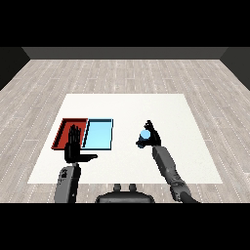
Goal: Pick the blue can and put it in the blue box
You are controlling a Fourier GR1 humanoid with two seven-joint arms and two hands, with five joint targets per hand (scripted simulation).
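The blue can [144, 135] is right of the trays, between the open fingers and thumb of my right hand [152, 135], which have not yet closed round it. I cannot tell whether the can rests on the table or hangs just above it. The light blue tray [98, 134] lies to the left of that hand, a short gap away, with nothing inside it. My left hand [74, 146] is open, fingers straight and pointing away, thumb out to the right. It hovers over the near part of the red tray [67, 128].
The two trays lie side by side on the left half of the white table [161, 107], red on the left and blue on the right. Grey wooden floor surrounds the table.
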